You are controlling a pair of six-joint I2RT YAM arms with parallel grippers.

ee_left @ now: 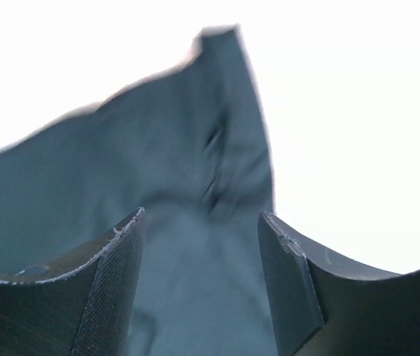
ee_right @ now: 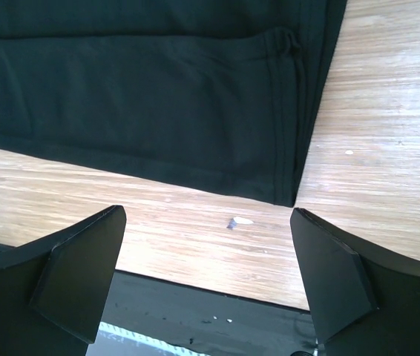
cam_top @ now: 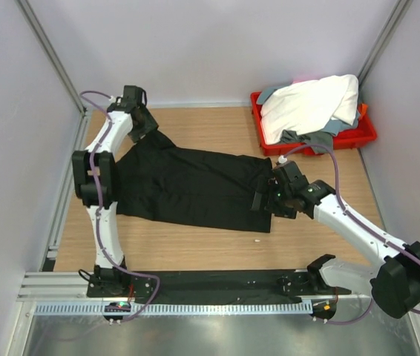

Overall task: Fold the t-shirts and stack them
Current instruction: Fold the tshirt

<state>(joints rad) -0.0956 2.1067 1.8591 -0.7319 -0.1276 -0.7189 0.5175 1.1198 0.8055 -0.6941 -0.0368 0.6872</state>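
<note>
L gripper, jaws apart, straddled a corner of the black shirt. R gripper hung wide open over the hem; shirt spread flat, prob. for folding.

No text, label, brand, number or sign legible in any view, black t-shirt plain with no print showing, red tray behind and right of it unmarked, counter around the shirt showing wood grain only

Black t-shirt, white t-shirt, grey t-shirt, red tray, pale wood-grain table
</note>
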